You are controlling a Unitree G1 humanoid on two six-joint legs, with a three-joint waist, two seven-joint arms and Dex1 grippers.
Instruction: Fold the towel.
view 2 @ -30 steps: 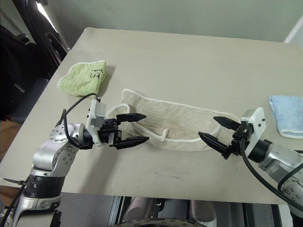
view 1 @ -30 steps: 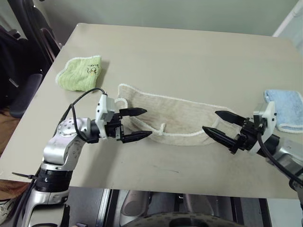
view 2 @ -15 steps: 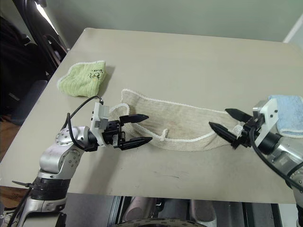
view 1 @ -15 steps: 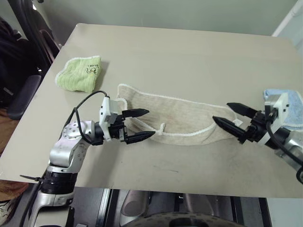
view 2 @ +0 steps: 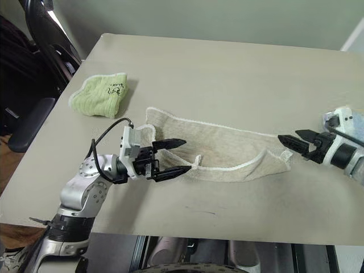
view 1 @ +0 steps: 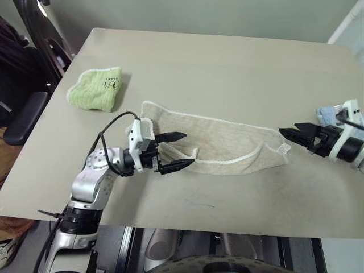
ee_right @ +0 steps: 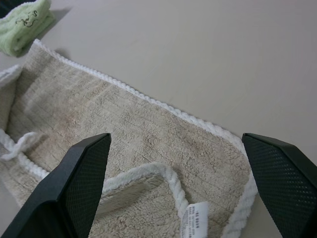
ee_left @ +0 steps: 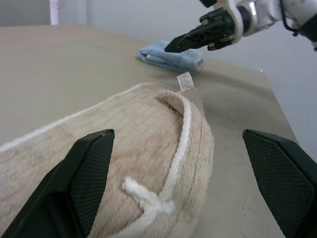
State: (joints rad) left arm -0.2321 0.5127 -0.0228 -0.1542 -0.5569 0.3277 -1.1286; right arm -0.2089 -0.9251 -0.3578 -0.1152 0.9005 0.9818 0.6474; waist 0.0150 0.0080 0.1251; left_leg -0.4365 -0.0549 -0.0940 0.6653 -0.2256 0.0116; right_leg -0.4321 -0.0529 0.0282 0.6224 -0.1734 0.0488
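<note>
both grippers stand spread and empty; the right gripper [view 1: 301, 134] has drawn back off the towel [view 1: 219, 147] end, left gripper [view 1: 176, 152] poised at its near end; the towel's near side already folded over onto it

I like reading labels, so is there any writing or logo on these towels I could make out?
Green towel: a dark scribbled logo, not readable.
Beige towel: a small white tag with tiny print, too blurred to read.
Blue towel: no writing visible.
</note>
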